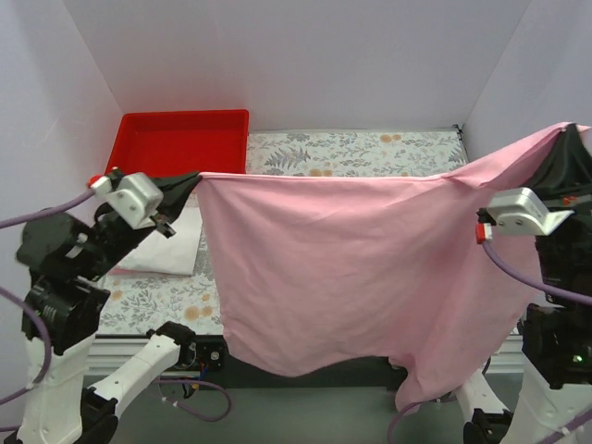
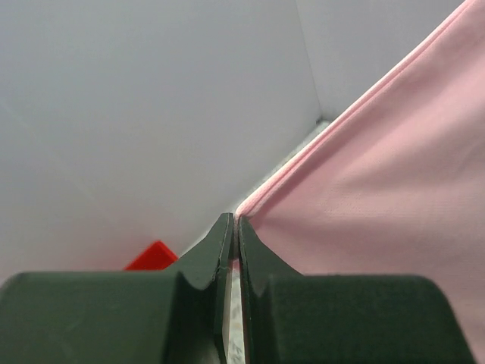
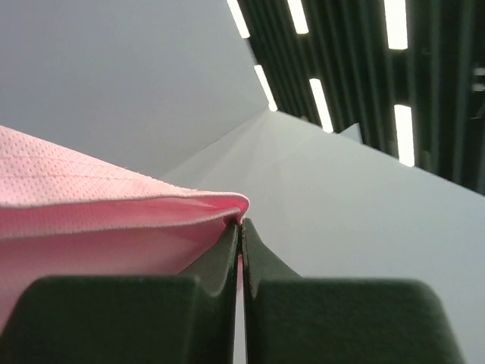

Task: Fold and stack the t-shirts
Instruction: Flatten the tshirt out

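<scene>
Top view, cloth: the pink t-shirt (image 1: 351,268) is hanging stretched between both arms above the tablecloth (image 1: 370,153), its long axis running 9 to 3 o'clock.
Top view, hands: the left gripper (image 1: 190,180) is pinching the 9 o'clock corner and the right gripper (image 1: 566,148) the higher 3 o'clock corner.
Top view, stack: a folded white t-shirt (image 1: 171,245) is lying at 6 o'clock of the left gripper, nearer that arm, with the red tray (image 1: 180,139) beyond.
Left wrist view: the jaws are pressing together on the hem, the cloth spreading toward 2 o'clock.
Right wrist view: the jaws are clamping the hem, the cloth trailing toward 9 o'clock.
</scene>
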